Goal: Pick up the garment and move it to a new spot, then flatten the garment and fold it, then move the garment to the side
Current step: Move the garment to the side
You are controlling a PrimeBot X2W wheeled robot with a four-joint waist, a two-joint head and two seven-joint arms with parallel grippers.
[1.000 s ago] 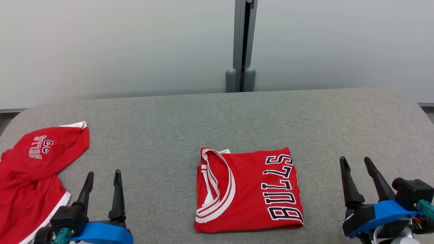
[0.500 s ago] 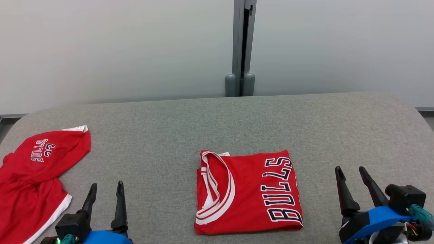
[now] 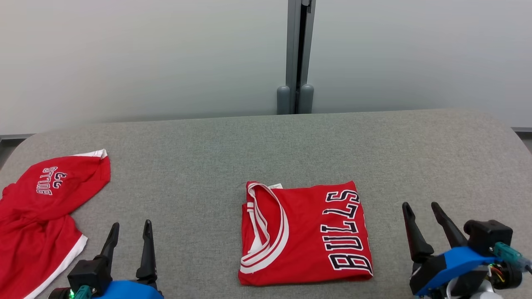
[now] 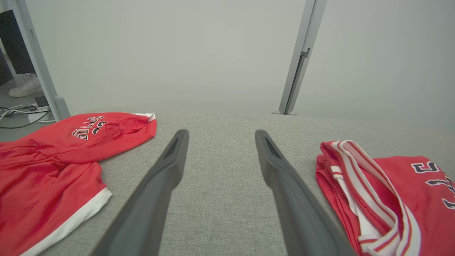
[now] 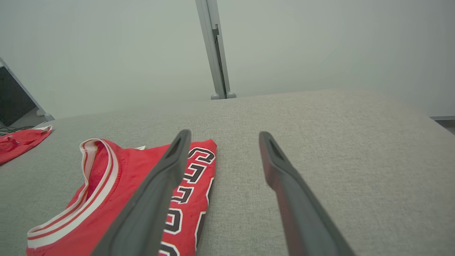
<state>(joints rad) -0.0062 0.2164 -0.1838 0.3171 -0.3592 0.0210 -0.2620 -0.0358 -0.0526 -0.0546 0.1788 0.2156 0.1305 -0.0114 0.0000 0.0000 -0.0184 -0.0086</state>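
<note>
Left gripper (image 3: pixel 131 225) and right gripper (image 3: pixel 419 205) have pulled back wide and empty, so the folded jersey (image 3: pixel 305 234) awaits moving aside.

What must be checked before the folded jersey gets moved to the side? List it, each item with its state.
1. Folded jersey lies flat in a neat rectangle at mid-table: ok.
2. Left gripper is open, holds nothing and sits apart from the jersey: ok.
3. Right gripper is open, holds nothing and sits apart from the jersey: ok.
4. Bare table to the jersey's right as a landing spot: ok.
5. Left side as a landing spot: not ok, the crumpled red garment lies there.
6. Whether the folded layers will hold together when lifted: cannot tell.
</note>
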